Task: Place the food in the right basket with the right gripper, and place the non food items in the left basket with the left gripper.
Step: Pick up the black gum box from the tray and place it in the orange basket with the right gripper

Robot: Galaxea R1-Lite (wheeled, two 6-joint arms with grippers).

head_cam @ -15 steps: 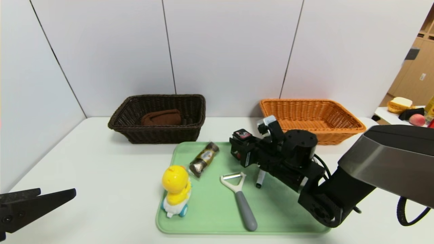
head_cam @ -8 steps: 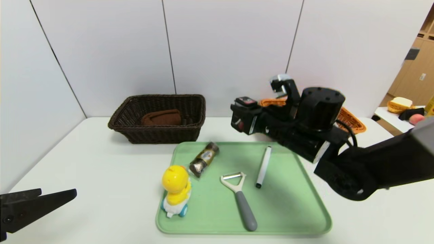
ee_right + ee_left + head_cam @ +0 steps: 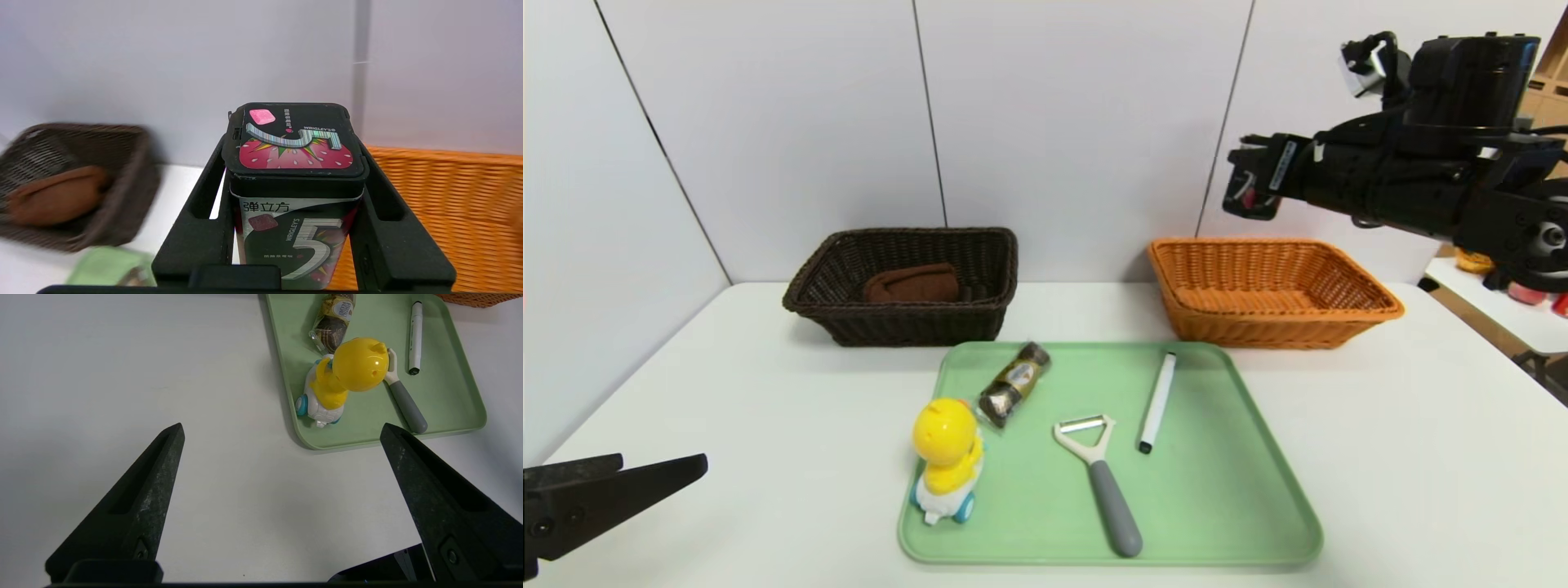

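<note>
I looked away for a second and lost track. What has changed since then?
The right gripper, shut on the gum box, rose from the tray to high above the orange basket, uncovering the pen. The open left gripper, duck, chocolate, peeler and brown basket stayed put.

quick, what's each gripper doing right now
left gripper: open, empty, low over the table.
right gripper: shut on the gum box, raised above the orange basket.
</note>
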